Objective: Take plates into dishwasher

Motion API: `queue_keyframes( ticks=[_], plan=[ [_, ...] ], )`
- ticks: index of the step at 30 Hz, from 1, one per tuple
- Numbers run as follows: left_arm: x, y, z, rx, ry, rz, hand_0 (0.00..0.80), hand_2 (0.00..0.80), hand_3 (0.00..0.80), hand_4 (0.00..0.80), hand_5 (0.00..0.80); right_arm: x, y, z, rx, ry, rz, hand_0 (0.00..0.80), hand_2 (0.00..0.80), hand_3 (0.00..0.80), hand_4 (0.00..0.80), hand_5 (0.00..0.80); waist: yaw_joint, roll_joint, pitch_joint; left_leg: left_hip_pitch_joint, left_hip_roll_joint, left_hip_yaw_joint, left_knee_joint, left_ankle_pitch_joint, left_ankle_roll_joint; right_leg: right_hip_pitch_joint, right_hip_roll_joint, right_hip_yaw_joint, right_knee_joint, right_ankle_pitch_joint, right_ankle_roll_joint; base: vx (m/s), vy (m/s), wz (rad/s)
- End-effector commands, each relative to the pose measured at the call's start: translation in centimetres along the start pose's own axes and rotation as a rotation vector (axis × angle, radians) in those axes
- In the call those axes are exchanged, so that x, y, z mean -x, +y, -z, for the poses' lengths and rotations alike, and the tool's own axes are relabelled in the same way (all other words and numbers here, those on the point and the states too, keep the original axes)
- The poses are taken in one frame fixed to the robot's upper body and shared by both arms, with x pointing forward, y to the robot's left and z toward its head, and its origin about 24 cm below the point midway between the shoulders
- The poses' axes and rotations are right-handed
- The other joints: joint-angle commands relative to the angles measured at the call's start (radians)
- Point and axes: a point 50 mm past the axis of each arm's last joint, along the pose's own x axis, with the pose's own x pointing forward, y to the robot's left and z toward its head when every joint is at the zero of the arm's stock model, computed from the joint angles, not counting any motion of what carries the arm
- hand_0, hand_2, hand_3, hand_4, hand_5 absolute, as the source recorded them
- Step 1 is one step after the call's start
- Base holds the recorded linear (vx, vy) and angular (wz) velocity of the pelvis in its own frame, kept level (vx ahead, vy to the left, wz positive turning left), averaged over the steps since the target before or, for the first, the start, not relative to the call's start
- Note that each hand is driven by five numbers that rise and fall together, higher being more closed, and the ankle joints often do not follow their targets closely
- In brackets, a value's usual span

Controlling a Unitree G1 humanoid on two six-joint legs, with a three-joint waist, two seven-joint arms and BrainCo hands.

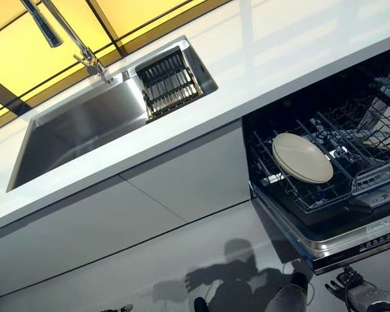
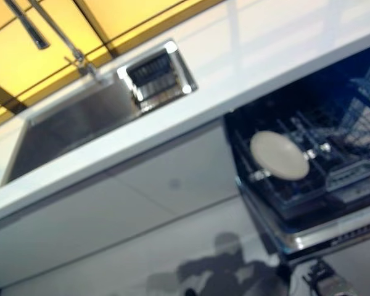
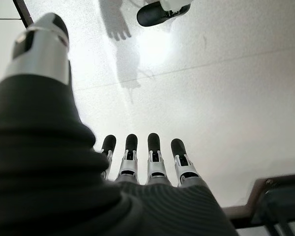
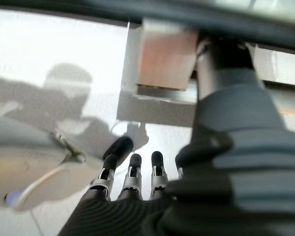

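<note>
A beige round plate [image 1: 302, 157] stands tilted in the lower rack [image 1: 283, 188] of the open dishwasher [image 1: 351, 244], under the white counter at the right. My right hand [image 1: 364, 296] hangs low in front of the dishwasher's pulled-down door, below the plate and apart from it. In its wrist view the right hand [image 4: 132, 177] has straight fingers and holds nothing. My left hand [image 3: 152, 162] is also open, fingers straight, over bare pale floor. A second plate shows right against the first in the rack.
A steel sink [image 1: 84, 130] is set in the white counter [image 1: 279, 58] at the left, with a dark ribbed drain basket [image 1: 169, 83] at its right end and a tap [image 1: 84, 55] behind. Grey cabinet fronts [image 1: 182, 188] run below the counter.
</note>
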Motion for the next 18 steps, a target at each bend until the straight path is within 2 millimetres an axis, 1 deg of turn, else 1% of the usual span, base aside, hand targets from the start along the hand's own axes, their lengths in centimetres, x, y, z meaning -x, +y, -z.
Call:
queue_keyframes(
  ticks=[1,2,4,6,8,9,10,12,13,15,18],
  plan=[
    [0.0,1.1,1.8,0.004,0.044,-0.034,0.000,0.000,0.000,0.000,0.000,2.1,11.3,-3.8,-0.050,-0.154,-0.492,0.000,0.000,0.000,0.000,0.000,0.046,-0.003,-0.018,-0.047,-0.003,-0.022,0.162,-0.050,0.074,0.056,0.017,-0.015,0.073,-0.034,-0.088,0.132,0.075,0.00],
    [0.0,1.0,2.4,0.002,0.057,-0.030,0.000,0.000,0.000,0.000,0.000,2.6,12.4,-4.0,-0.013,-0.181,-0.573,0.000,0.000,0.000,0.000,0.000,0.049,-0.005,-0.023,-0.038,0.001,-0.024,0.159,-0.048,0.070,0.074,0.015,-0.019,0.070,-0.039,-0.086,0.113,0.059,0.00],
    [0.1,1.0,2.7,-0.001,0.071,-0.031,0.000,0.000,0.000,0.000,0.000,3.0,13.2,-4.1,0.017,-0.193,-0.629,0.000,0.000,0.000,0.000,0.000,0.050,-0.010,-0.028,-0.028,0.007,-0.023,0.160,-0.045,0.066,0.091,0.013,-0.024,0.068,-0.042,-0.084,0.131,0.046,-0.02],
    [0.1,1.1,3.5,-0.011,0.094,-0.031,0.000,0.000,0.000,0.000,0.000,4.2,15.1,-4.6,0.071,-0.241,-0.755,0.000,0.000,0.000,0.000,0.000,0.056,-0.021,-0.039,-0.013,0.016,-0.024,0.160,-0.037,0.059,0.121,0.012,-0.033,0.060,-0.045,-0.079,0.158,0.037,-0.05],
    [0.1,1.2,3.7,-0.012,0.102,-0.031,0.000,0.000,0.000,0.000,0.000,4.8,16.0,-4.7,0.101,-0.266,-0.794,0.000,0.000,0.000,0.000,0.000,0.058,-0.025,-0.043,-0.006,0.020,-0.023,0.159,-0.035,0.057,0.135,0.012,-0.037,0.057,-0.047,-0.077,0.123,0.005,-0.10],
    [0.2,1.3,4.1,-0.016,0.112,-0.032,0.000,0.000,0.000,0.000,0.000,5.4,16.7,-5.0,0.138,-0.292,-0.844,0.000,0.000,0.000,0.000,0.000,0.062,-0.031,-0.051,0.001,0.026,-0.022,0.160,-0.032,0.054,0.154,0.015,-0.044,0.047,-0.048,-0.075,0.125,-0.004,-0.13],
    [0.2,1.3,4.1,-0.017,0.113,-0.033,0.000,0.000,0.000,0.000,0.000,5.4,16.8,-5.1,0.137,-0.293,-0.847,0.000,0.000,0.000,0.000,0.000,0.062,-0.032,-0.052,0.002,0.027,-0.023,0.160,-0.032,0.054,0.158,0.016,-0.045,0.045,-0.048,-0.075,0.141,-0.015,-0.12],
    [0.3,1.5,4.8,-0.027,0.129,-0.036,0.000,0.000,0.000,0.000,0.000,6.3,17.7,-5.4,0.178,-0.323,-0.909,0.000,0.000,0.000,0.000,0.000,0.070,-0.041,-0.063,0.016,0.037,-0.021,0.159,-0.026,0.049,0.193,0.021,-0.057,0.029,-0.048,-0.073,0.133,-0.014,-0.08],
    [0.3,1.6,4.8,-0.028,0.130,-0.037,0.000,0.000,0.000,0.000,0.000,6.4,17.8,-5.4,0.179,-0.324,-0.911,0.000,0.000,0.000,0.000,0.000,0.070,-0.041,-0.063,0.018,0.038,-0.022,0.158,-0.026,0.048,0.195,0.022,-0.058,0.028,-0.048,-0.073,0.124,-0.014,-0.04],
    [0.4,1.8,5.2,-0.042,0.141,-0.041,0.000,0.000,0.000,0.000,0.000,7.1,18.5,-5.5,0.189,-0.339,-0.945,0.000,0.000,0.000,0.000,0.000,0.075,-0.051,-0.072,0.028,0.045,-0.021,0.157,-0.022,0.045,0.224,0.028,-0.067,0.009,-0.044,-0.070,0.123,-0.037,-0.02],
    [0.5,2.2,5.8,-0.048,0.154,-0.054,0.000,0.000,0.000,0.000,0.000,7.5,18.9,-5.6,0.207,-0.341,-0.961,0.000,0.000,0.000,0.000,0.000,0.085,-0.065,-0.084,0.049,0.052,-0.018,0.141,-0.012,0.039,0.272,0.038,-0.087,-0.032,-0.033,-0.062,0.115,-0.040,-0.01]
  ],
)
